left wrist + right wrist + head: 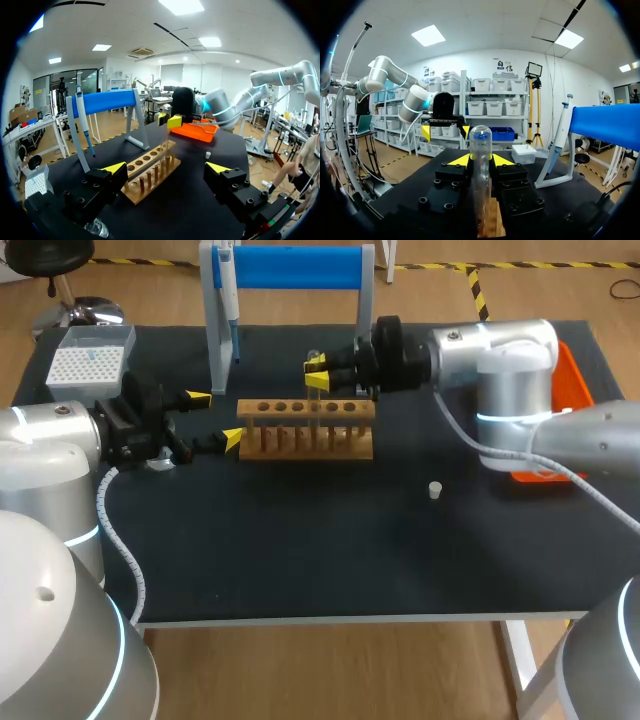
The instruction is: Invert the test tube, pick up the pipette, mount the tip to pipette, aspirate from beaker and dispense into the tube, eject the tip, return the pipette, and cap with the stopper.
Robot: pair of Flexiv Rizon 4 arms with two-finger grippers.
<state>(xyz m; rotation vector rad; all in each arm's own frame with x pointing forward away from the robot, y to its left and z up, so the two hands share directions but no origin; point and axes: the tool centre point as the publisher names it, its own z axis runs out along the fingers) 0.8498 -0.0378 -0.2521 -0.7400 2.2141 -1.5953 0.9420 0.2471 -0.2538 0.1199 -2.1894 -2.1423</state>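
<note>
The test tube (480, 150), clamped in the right gripper (318, 374) just above the rack (306, 427), still stands mouth-down in it and next needs lifting out and turning mouth-up, while the left gripper (215, 418) sits beside the rack, fingers apart.

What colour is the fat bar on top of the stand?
The bar is bright blue, clearest in the head view.

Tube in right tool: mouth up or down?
Down: the test tube stands vertical in the right tool, rounded closed end on top.
</note>
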